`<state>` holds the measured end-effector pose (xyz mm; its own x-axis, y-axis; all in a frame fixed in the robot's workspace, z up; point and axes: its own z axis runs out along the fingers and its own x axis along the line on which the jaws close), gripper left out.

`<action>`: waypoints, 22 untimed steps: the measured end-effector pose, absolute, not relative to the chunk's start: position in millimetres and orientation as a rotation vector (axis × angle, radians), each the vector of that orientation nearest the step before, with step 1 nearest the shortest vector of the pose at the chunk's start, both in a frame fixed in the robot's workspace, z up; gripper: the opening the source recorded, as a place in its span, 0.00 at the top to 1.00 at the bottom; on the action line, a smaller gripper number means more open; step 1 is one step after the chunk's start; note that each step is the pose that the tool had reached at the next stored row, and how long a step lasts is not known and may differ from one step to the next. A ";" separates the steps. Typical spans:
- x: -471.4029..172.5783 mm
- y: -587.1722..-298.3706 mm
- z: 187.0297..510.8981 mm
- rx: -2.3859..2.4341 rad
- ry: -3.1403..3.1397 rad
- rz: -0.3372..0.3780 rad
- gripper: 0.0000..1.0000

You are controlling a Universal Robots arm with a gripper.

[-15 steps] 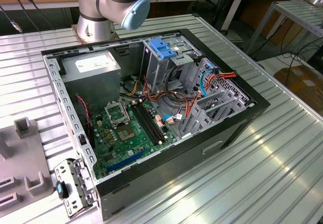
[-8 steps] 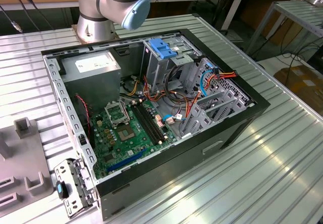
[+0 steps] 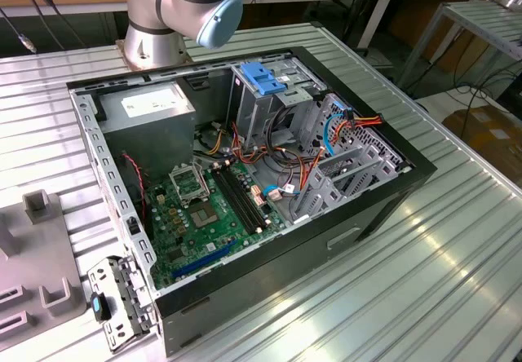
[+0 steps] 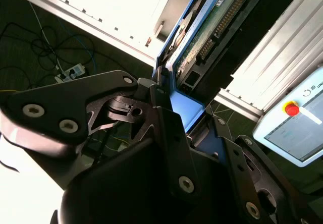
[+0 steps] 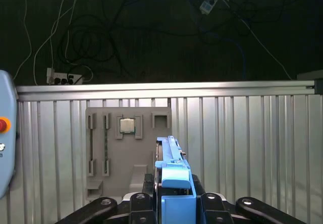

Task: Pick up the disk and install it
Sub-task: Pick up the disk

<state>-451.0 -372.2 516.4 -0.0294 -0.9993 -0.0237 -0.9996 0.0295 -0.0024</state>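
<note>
Robot gripper (image 5: 174, 199) clamps the disk (image 5: 170, 156) in the first wrist view. Its two black fingers (image 5: 142, 204) press the blue plastic carrier from either side, and the blue end tab sits down between them. The drive stands edge-on, reaching straight out from the fingertips.

In the second wrist view the gripper (image 4: 182, 109) has the same firm hold. The disk (image 4: 207, 30) runs away from it with its green circuit-board face and a row of connector pins showing, framed by the blue carrier rails.

Beyond the tip of the drive in the first wrist view lies a ribbed aluminium table (image 5: 242, 148). A grey fixture block (image 5: 128, 156) rests on it with a processor chip (image 5: 127, 125) seated in one recess. Off to one side of the gripper is a pale teach pendant (image 5: 4, 133) with a red button. Farther out, past the table's edge rail, cables and a power strip (image 5: 59, 75) lie on a dark floor.

The exterior view takes in the open computer case (image 3: 359, 227) lying on its side on the table. Inside are a green motherboard (image 3: 208, 215) and a grey power supply (image 3: 151, 109). A tall metal drive cage (image 3: 273, 113) topped by a blue latch (image 3: 263, 77) stands there too, with bundles of coloured wiring around it. The arm's base (image 3: 159, 32) stands on the table just behind the case. The fixture block (image 3: 37, 248) sits at the exterior view's left.
</note>
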 end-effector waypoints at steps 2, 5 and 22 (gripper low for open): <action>-450.5 -372.2 516.5 -2.176 2.241 0.023 0.63; -449.7 -372.2 516.4 -2.175 2.240 0.023 0.63; -443.5 -372.2 516.5 -2.175 2.240 0.023 0.63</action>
